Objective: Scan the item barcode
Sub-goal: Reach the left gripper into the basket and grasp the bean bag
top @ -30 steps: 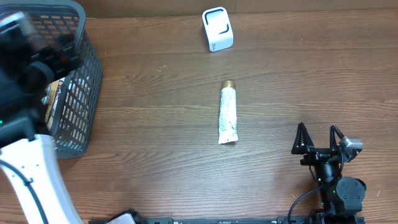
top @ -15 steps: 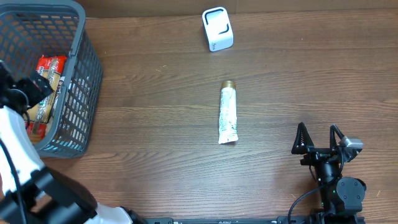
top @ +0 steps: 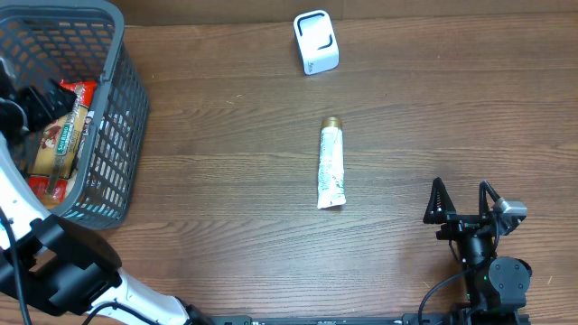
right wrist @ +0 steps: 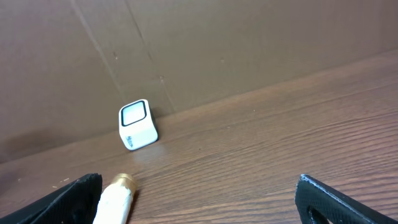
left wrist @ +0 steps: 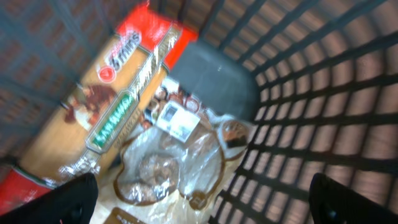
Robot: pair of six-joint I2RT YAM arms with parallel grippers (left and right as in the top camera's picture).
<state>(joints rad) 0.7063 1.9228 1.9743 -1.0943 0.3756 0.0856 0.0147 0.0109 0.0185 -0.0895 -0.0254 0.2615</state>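
Note:
A white tube with a gold cap lies alone mid-table; its cap end shows in the right wrist view. The white cube scanner stands at the table's far edge, also visible ahead of the right wrist. My right gripper rests open near the front right, nothing between its fingers. My left gripper hangs open inside the grey basket, above a clear crinkled bag and a red-and-tan snack pack, holding nothing.
The basket fills the far left corner and holds several packaged goods; its grid wall is close on the left gripper's right side. The left arm's white link crosses the table's left edge. A brown wall stands behind the scanner.
The left arm has come down over the basket, and its head now sits lower at the basket's left side. The tube, scanner and right arm have not moved.

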